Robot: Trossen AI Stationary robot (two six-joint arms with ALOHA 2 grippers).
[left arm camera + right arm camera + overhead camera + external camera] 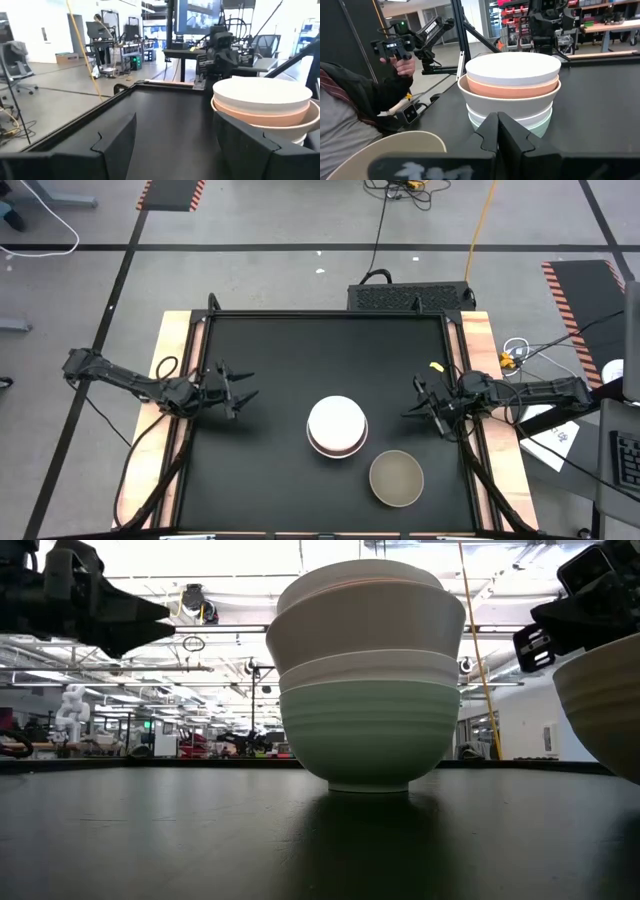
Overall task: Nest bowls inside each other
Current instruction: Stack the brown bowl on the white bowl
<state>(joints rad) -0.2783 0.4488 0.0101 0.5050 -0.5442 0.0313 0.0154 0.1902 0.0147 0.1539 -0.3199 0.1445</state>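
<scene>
A stack of nested bowls (337,426) rests by its base near the table's middle; a mint-green bowl (368,735) is lowest, with white and beige-grey ones above it, then a coral-pink bowl (512,86) and a white bowl (514,67) on top. An olive-tan bowl (396,477) stands alone, upright, toward the near right. My left gripper (243,386) hovers open to the left of the stack, its fingers (117,142) wide apart. My right gripper (415,402) hovers shut to the right of the stack, fingers (498,131) together, touching nothing.
A raised black rim (330,314) frames the dark tabletop, with wooden strips along both sides. Bare mat lies between each gripper and the stack. In the right wrist view a person's hand (402,62) holding a device shows beyond the table.
</scene>
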